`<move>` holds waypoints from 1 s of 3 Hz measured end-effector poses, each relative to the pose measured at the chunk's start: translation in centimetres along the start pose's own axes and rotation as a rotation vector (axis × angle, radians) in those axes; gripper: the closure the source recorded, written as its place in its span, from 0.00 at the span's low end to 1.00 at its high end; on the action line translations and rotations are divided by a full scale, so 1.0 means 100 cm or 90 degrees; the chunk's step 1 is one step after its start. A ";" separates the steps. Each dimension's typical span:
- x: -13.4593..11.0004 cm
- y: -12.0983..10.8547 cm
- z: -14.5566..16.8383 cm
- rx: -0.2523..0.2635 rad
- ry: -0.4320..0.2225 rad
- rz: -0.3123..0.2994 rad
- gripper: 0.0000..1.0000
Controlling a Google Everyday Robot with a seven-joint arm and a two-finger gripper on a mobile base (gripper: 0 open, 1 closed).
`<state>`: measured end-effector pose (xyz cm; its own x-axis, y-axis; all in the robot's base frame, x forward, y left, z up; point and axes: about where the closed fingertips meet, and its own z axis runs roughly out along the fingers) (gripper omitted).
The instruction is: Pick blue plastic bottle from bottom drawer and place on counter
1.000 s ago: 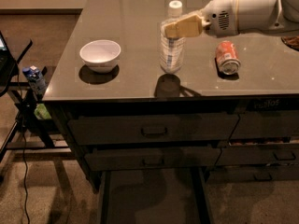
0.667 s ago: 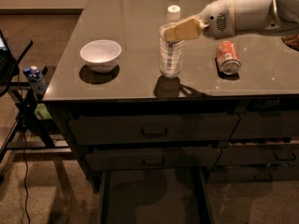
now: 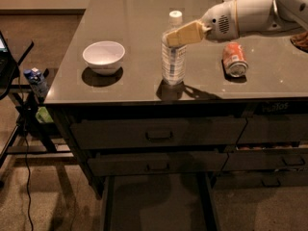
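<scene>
The blue plastic bottle is held upright just above the counter, near its front edge, between the white bowl and the orange soda can, which is lying on its side. You are seeing the gripper reaching in from the right and sitting against the bottle's upper part, just under the white cap. Its jaws are clamping the bottle. Below, the bottom drawer is sitting open under 2 closed drawer fronts.

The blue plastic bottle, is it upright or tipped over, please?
Upright: the blue plastic bottle is held just above the counter, cap up, gripper at its shoulder.
</scene>
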<state>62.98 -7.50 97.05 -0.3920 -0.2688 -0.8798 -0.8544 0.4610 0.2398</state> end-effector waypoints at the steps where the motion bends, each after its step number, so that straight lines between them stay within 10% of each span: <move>1: 0.004 -0.004 0.004 -0.010 0.016 0.006 1.00; 3: 0.012 -0.005 0.008 -0.020 0.019 0.014 0.82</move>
<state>63.24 -7.41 95.56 -0.4203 -0.2845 -0.8616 -0.8556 0.4406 0.2718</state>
